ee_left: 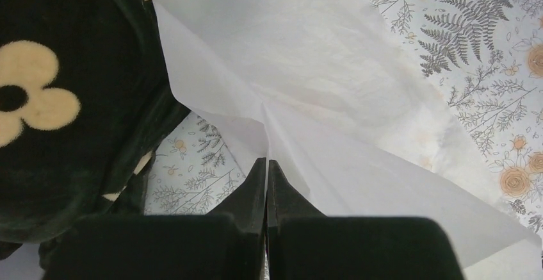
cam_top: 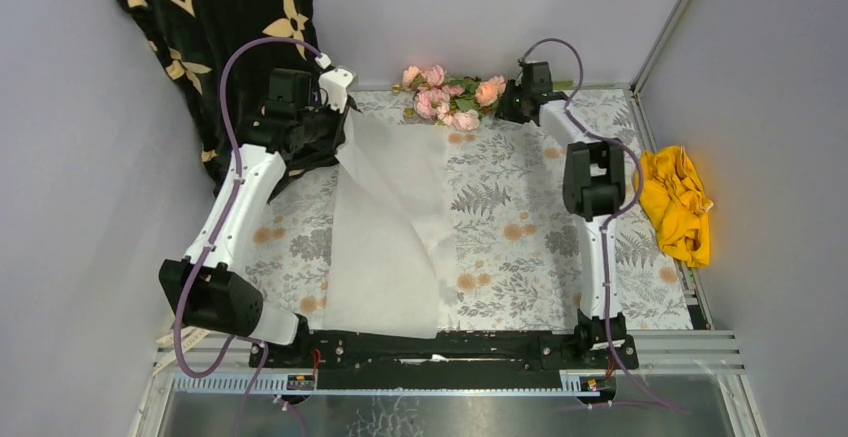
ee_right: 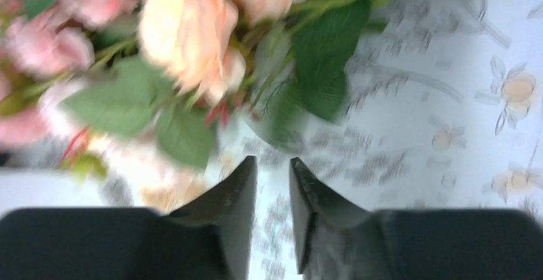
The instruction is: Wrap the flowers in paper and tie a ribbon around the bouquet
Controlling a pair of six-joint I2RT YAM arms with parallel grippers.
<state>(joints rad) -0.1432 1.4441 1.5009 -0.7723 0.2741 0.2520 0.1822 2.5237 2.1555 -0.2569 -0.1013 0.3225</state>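
The flowers, pink roses with green leaves, lie at the table's far edge, beyond the paper. In the right wrist view the flowers are blurred, just past the fingertips. My right gripper stands slightly open beside them with nothing between its jaws. The paper, a thin white sheet, lies rumpled left of centre. Its far left corner is lifted by my left gripper, which is shut on the paper. A cream strip by the left arm's base may be the ribbon.
A black cloth with cream flower shapes hangs at the back left, close to the left gripper. A yellow cloth lies at the right edge. The grey leaf-patterned tablecloth covers the table.
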